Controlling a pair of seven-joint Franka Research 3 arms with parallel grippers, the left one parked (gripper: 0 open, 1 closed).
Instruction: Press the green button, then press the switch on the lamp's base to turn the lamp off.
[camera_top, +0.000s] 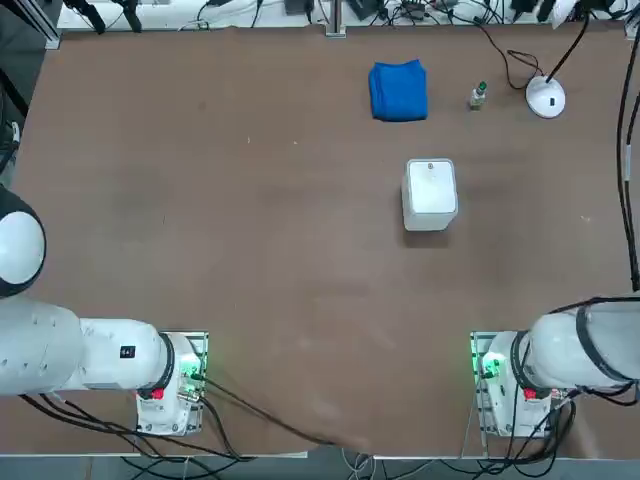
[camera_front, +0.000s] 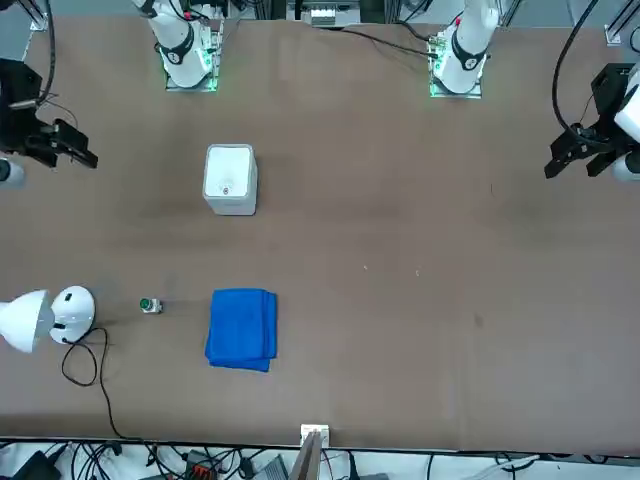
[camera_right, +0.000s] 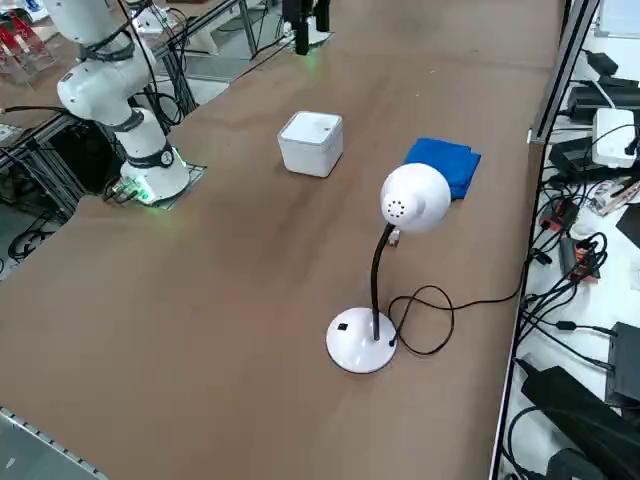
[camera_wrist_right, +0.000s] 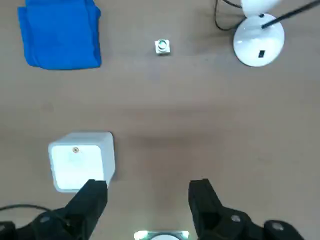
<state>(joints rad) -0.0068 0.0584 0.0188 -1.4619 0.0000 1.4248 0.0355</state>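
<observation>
Fingers (camera_wrist_right: 95, 197) of our right gripper (camera_wrist_right: 148, 200) spread apart, empty, above the brown bench (camera_wrist_right: 200, 115), well short of the tiny green-capped button (camera_wrist_right: 162, 46).

A folded blue cloth (camera_top: 398, 90) lies flat toward the far edge of the brown table (camera_top: 250, 250). Nearer the middle stands a white rounded rectangular box (camera_top: 430, 193), well apart from the cloth. Tangled cables (camera_right: 590, 260) run beyond the table's edge.
</observation>
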